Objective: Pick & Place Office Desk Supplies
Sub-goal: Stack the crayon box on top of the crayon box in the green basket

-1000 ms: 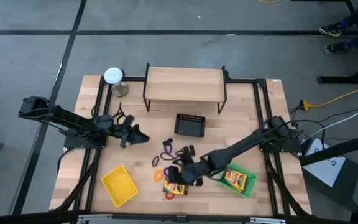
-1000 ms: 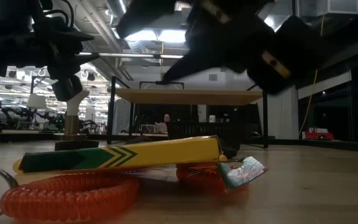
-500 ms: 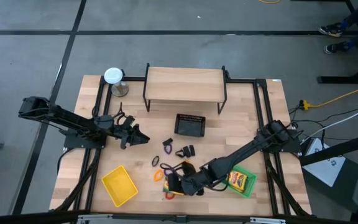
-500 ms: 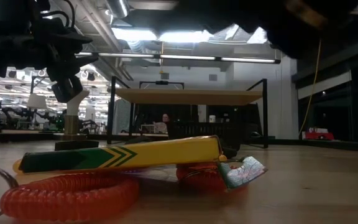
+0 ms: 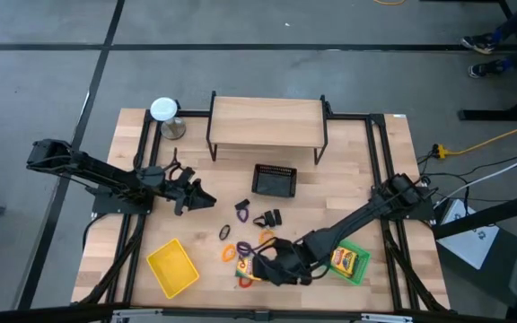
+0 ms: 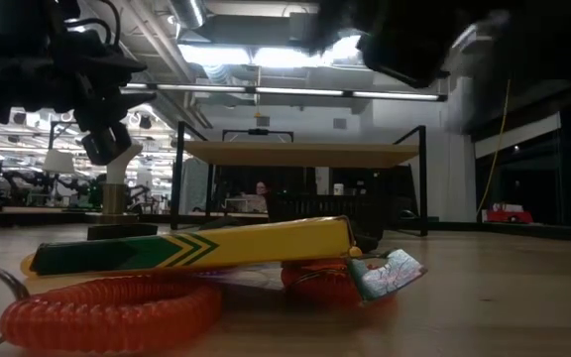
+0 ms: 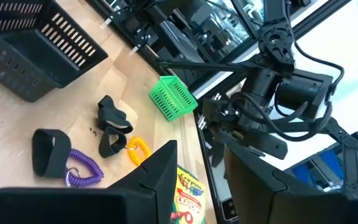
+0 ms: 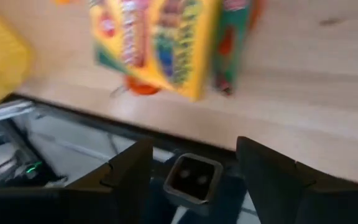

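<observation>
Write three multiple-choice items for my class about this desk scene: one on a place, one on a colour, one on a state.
1. Where is the right end effector?
A. Over the crayon pack near the table's front edge
B. Above the wooden shelf
C. Beside the white-topped can

2. What colour is the tray at the front left?
A. Blue
B. Yellow
C. White

3. How are the right end effector's fingers?
A. Clamped on a black clip
B. Pressed together
C. Spread apart, holding nothing

Key: 1 A, the high view shows it there; 2 B, plainly yellow; 3 C, the right wrist view shows a gap between them.
</observation>
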Action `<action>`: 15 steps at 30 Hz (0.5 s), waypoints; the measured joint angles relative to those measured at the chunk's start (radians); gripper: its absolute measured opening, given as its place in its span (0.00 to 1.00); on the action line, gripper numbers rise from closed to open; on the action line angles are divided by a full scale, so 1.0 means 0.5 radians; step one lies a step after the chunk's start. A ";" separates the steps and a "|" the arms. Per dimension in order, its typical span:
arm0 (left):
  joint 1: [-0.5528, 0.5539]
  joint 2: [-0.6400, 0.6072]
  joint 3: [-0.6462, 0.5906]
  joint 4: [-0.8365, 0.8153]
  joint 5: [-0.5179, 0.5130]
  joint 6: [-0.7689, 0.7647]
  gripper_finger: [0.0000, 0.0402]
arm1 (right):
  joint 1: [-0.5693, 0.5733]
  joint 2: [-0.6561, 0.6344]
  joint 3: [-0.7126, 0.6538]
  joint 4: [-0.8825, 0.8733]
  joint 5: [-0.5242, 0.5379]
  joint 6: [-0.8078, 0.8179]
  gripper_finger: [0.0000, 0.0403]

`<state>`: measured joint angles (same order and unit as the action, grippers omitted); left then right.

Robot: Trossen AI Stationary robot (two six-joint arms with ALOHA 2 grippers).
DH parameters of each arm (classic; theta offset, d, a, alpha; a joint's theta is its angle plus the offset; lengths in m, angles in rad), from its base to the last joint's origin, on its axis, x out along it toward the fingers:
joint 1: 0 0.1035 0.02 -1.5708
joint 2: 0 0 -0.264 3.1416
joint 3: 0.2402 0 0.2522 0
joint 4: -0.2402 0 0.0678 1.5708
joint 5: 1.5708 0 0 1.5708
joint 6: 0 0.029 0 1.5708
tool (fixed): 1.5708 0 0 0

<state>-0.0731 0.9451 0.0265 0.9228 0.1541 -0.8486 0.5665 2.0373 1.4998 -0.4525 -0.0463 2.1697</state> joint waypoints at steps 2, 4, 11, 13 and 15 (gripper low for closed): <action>0.000 0.000 0.000 -0.020 0.000 0.004 0.32 | 0.013 0.000 0.000 -0.071 0.002 0.041 0.58; 0.000 0.000 0.000 -0.035 0.000 0.010 0.32 | 0.021 0.000 0.000 -0.102 0.006 0.046 0.58; 0.000 0.000 0.000 -0.048 0.000 0.001 0.32 | 0.023 0.004 -0.025 -0.120 0.049 0.044 0.53; 0.000 0.000 0.000 -0.060 0.000 0.000 0.32 | 0.021 0.005 -0.061 -0.104 0.084 0.047 0.49; 0.000 0.000 0.000 -0.064 0.000 0.000 0.32 | 0.019 0.006 -0.104 -0.078 0.100 0.053 0.45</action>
<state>-0.0731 0.9451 0.0265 0.8909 0.1543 -0.8486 0.5759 2.0403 1.4476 -0.4913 0.0036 2.1963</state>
